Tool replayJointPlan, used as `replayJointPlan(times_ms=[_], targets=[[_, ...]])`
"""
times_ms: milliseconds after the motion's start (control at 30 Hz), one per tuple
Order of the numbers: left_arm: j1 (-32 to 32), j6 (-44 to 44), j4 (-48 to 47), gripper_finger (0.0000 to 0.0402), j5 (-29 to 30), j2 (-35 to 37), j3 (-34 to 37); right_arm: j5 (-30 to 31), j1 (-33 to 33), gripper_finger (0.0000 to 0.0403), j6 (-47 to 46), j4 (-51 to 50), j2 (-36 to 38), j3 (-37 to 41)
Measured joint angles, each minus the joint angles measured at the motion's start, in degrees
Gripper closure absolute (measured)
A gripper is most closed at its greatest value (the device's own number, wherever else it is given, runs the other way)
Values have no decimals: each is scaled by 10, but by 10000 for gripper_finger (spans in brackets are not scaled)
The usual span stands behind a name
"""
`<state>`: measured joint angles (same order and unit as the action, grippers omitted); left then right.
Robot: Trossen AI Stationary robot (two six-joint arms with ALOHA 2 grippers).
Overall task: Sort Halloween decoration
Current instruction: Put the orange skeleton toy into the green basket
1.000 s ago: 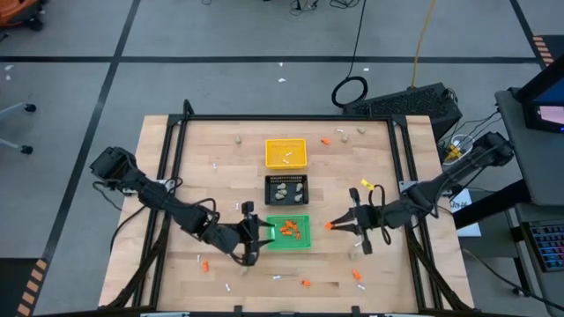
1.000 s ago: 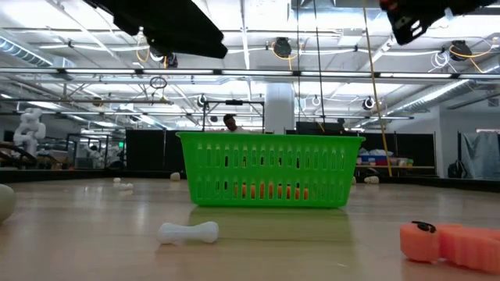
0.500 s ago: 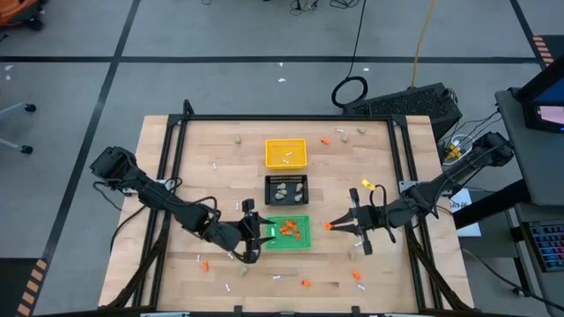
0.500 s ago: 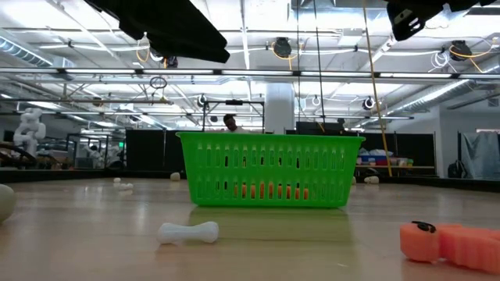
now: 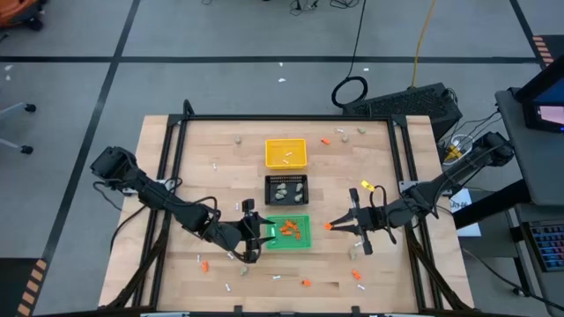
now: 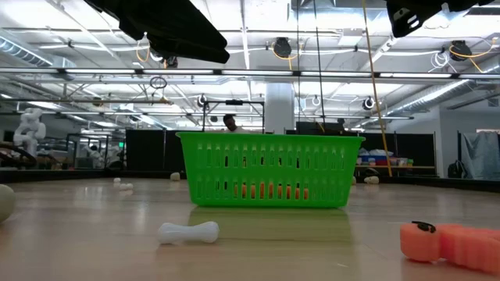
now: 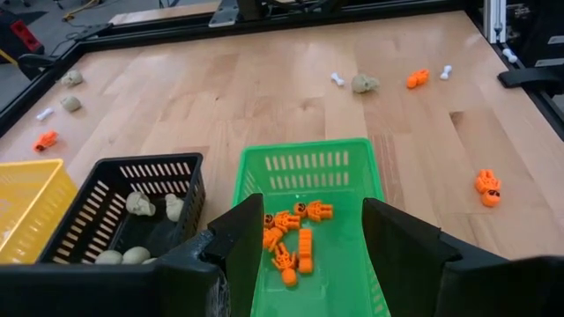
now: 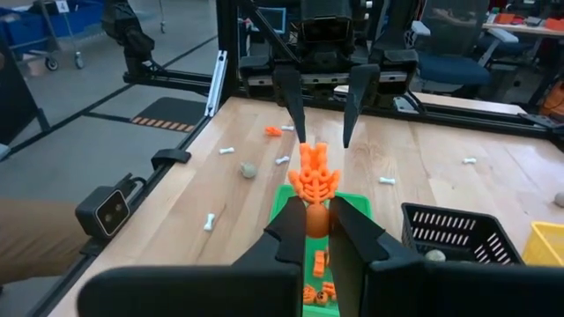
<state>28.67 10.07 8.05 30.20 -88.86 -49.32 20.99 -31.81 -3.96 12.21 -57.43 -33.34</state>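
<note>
The Halloween decoration lies scattered as small orange skeleton pieces (image 5: 305,283), white bones (image 6: 187,232) and beige skull lumps (image 5: 237,139). Several orange pieces lie in the green tray (image 5: 288,218). My right gripper (image 5: 333,225) hangs just right of that tray, shut on an orange skeleton (image 8: 314,180). My left gripper (image 7: 313,238) is open at the tray's left side, above the tray, with nothing between its fingers. My right gripper pinches the orange skeleton by its round head end (image 8: 315,220) between its two fingers. The fingers come nearly level from the table's right side. The ribbed body sticks out past the fingertips toward the green tray, and the piece is lifted clear of the table.
The black tray (image 5: 286,179) with beige lumps and the yellow tray (image 5: 285,143) stand in a row behind the green one. An orange piece (image 6: 449,243) lies near the front edge. A black frame (image 5: 176,176) borders the table.
My right gripper has stayed shut on the orange skeleton, and has kept its place. The trays and the loose pieces have not moved.
</note>
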Motion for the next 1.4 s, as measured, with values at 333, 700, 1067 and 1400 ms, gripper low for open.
replayJointPlan(times_ms=[333, 700, 1067, 1400], targets=[[0, 0, 0, 208, 0, 0, 0, 0, 0, 393, 44, 0, 0, 0], [0, 0, 0, 208, 0, 0, 0, 0, 0, 393, 158, 0, 0, 0], [0, 0, 0, 208, 0, 0, 0, 0, 0, 393, 315, 0, 0, 0], [0, 0, 0, 208, 0, 0, 0, 1, -1, 393, 244, -4, 0, 0]])
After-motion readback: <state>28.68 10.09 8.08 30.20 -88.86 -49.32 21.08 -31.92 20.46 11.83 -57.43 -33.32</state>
